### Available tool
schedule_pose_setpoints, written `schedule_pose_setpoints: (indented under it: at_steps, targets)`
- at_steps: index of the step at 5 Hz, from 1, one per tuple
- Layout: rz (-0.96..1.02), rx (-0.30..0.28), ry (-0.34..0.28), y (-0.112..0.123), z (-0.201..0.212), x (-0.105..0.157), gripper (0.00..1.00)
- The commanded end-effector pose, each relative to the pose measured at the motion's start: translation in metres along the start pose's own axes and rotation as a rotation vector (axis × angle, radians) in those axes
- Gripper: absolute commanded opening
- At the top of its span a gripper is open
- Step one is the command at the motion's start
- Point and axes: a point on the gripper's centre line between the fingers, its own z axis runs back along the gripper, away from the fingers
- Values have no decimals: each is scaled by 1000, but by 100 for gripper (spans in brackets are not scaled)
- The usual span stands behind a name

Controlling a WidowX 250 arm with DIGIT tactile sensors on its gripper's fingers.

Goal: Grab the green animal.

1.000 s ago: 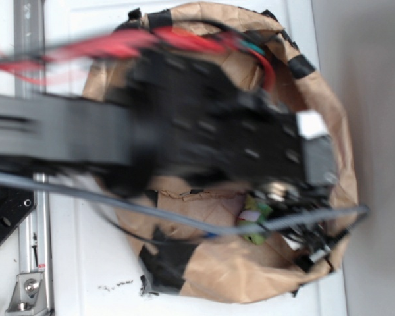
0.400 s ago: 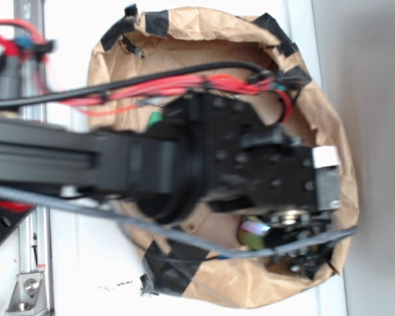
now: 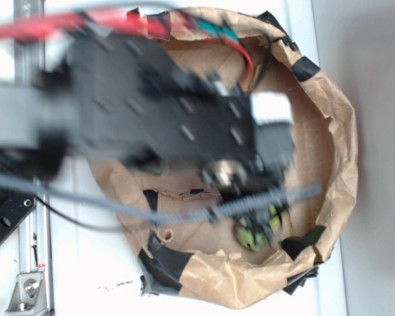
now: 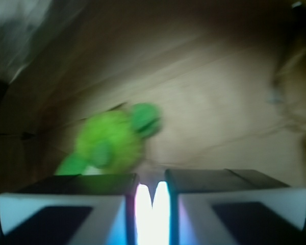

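The green animal (image 3: 253,233) is a lime-green fuzzy plush lying on the floor of the brown paper bag (image 3: 336,164), near its lower right wall. In the wrist view the green animal (image 4: 112,143) sits just beyond my left finger, with its darker green head pointing right. My gripper (image 4: 152,179) is shut, with only a thin bright slit between the fingers and nothing held. In the exterior view the gripper (image 3: 260,212) hangs right over the toy and partly hides it.
The bag's rim is patched with black tape (image 3: 168,260). A grey cable (image 3: 184,214) and red wires (image 3: 118,23) run across the arm. A metal rail (image 3: 27,263) stands at the left. The bag's walls close in around the gripper.
The arm has swung up and left in the exterior view, uncovering more of the bag's right side. The green animal stays at the same spot on the bag floor.
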Motion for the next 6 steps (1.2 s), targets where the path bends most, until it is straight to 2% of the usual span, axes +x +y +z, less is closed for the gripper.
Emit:
schedule_pose_setpoints:
  at_steps: [1,2,3,4,5,6]
  targets:
    - [24,-6,-80,20,72,10,100]
    - [-14,-42,-12,7,32,15,100]
    - [-46,-68,12,-18,-21,20,100]
    - [-102,-84,51,-49,-56,26,100]
    - [-215,-176,154,-88,-73,16,100]
    - [-243,-156,205,-99,-78,-2,100]
